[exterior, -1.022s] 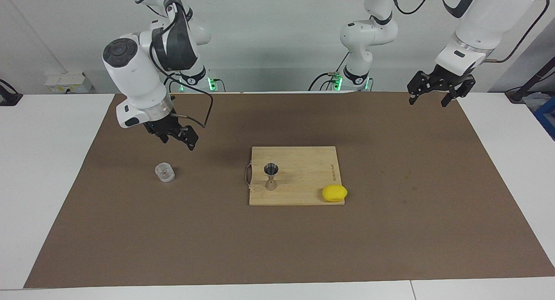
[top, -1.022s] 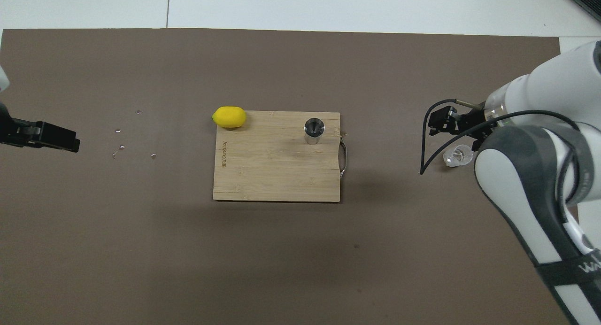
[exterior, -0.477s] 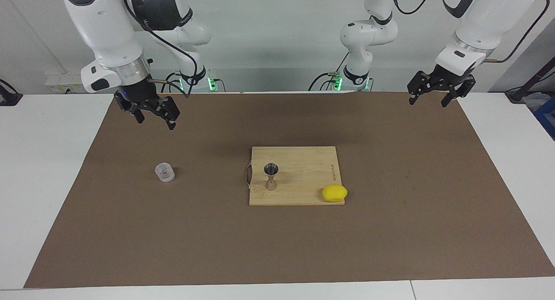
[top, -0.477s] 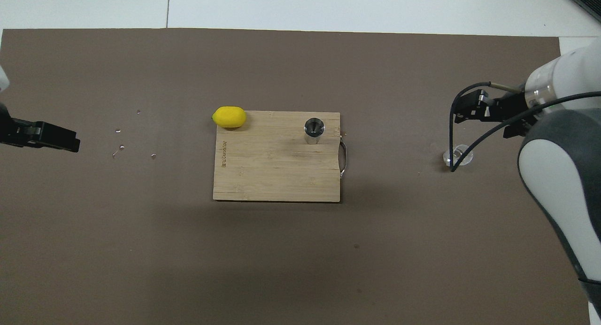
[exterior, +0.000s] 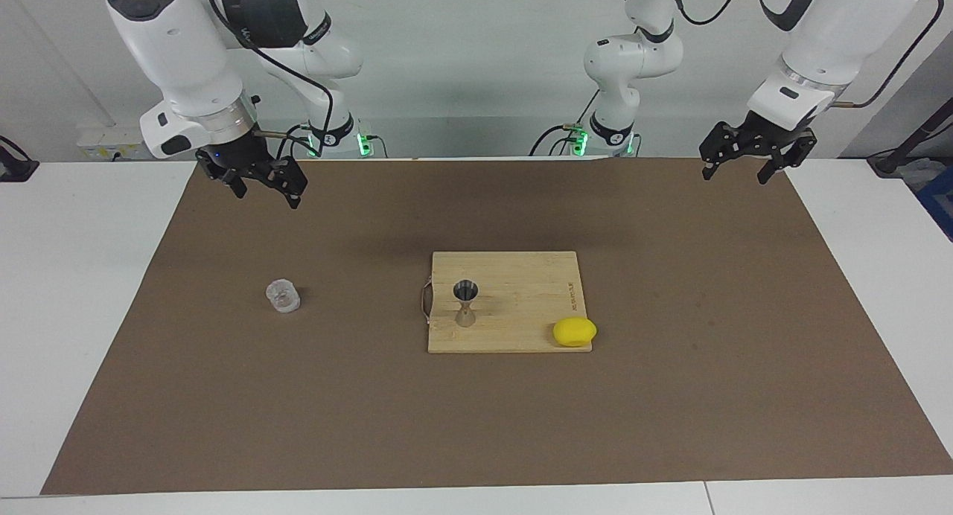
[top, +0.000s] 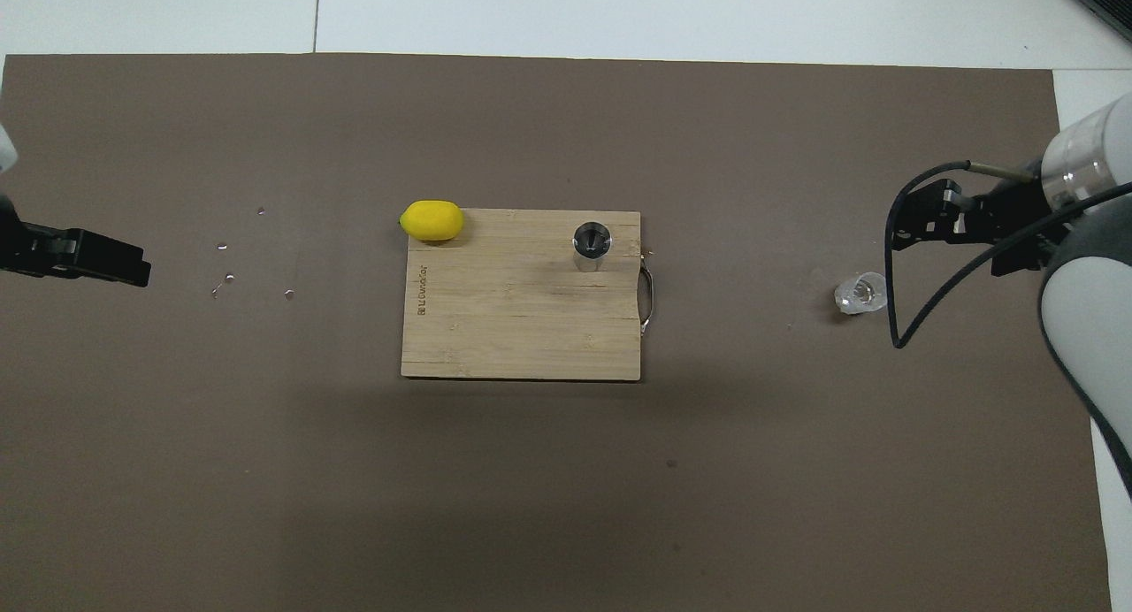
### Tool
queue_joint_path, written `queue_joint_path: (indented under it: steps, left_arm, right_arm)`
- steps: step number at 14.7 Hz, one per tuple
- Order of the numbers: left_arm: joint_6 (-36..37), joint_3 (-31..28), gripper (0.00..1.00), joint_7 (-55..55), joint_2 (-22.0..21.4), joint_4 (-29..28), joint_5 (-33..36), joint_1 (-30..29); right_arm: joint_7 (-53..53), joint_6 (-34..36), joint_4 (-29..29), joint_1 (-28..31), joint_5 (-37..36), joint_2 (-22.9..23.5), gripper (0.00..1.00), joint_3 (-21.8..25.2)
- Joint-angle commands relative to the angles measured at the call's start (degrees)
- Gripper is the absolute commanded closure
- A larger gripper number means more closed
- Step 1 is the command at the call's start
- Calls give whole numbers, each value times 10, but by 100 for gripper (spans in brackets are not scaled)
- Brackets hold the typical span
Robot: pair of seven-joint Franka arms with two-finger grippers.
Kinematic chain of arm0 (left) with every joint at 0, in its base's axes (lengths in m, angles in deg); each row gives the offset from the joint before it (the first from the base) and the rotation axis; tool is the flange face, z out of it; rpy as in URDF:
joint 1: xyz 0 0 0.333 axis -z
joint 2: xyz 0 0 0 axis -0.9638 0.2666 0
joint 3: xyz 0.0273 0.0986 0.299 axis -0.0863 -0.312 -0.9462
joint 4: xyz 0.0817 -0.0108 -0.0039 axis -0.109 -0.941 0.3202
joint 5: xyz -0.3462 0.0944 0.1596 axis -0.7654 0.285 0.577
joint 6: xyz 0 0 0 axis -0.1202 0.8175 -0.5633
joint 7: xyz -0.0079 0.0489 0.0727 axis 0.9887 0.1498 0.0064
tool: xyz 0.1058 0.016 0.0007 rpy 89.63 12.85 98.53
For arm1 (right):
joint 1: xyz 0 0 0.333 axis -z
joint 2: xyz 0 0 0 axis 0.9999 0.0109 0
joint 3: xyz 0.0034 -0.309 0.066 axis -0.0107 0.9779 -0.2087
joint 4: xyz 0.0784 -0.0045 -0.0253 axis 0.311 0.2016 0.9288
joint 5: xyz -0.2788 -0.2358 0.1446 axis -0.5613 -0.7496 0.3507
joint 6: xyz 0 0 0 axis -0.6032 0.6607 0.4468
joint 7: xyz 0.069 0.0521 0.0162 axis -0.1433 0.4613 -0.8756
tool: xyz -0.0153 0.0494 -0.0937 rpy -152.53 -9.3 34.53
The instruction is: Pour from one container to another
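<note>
Clear short glass tumbler stands on the brown mat toward the right arm's end, silvery hourglass jigger upright on the bamboo board; right gripper and left gripper raised, both open, empty.

A: Which colours mark the surface?
B: White, overlaid by a plain brown mat.
A: And the board?
B: Pale bamboo with a fine grain (a small dark imprint along one edge); the lemon is bright yellow.
A: The vessels?
B: Silvery metal jigger, dark inside; clear glass tumbler.
A: The arms?
B: White shells with black bands; the left gripper and the right gripper are black.
</note>
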Motion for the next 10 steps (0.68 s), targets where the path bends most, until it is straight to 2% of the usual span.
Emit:
queue_joint_path:
  steps: [1, 5, 10]
  left_arm:
    - [-5, -3, 0, 5, -10, -14, 3, 2]
    - [-5, -3, 0, 5, -10, -14, 3, 2]
    - [-5, -3, 0, 5, -10, -14, 3, 2]
  right_arm:
    - [-16, -24, 55, 9, 0, -35, 0, -4]
    - [-5, -38, 74, 9, 19, -47, 0, -3]
    - [-8, -38, 66, 9, 19, -47, 0, -3]
